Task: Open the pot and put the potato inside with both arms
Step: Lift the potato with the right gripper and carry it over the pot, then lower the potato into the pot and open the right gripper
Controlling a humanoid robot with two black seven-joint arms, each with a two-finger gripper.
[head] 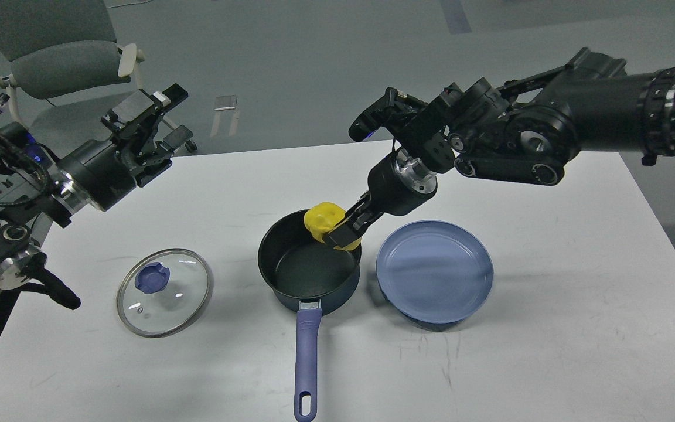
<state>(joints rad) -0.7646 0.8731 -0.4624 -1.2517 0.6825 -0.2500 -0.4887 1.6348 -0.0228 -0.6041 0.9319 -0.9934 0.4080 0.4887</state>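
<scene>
One potato (324, 218) in right pincer (340, 233), seemingly over one pot (308, 264).

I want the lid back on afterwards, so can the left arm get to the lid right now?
Probably yes. The lid lies alone on the table, knob up, with nothing over it, and the left gripper is open and empty.

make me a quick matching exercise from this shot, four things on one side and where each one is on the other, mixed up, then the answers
Things:
1. potato
2. glass lid
3. blue plate
4. left gripper

Places:
A. on the table, right of the pot
B. held by the right gripper over the pot's rim
C. raised, far left, holding nothing
D. flat on the table, left of the pot

Pairs: 1-B, 2-D, 3-A, 4-C
</scene>
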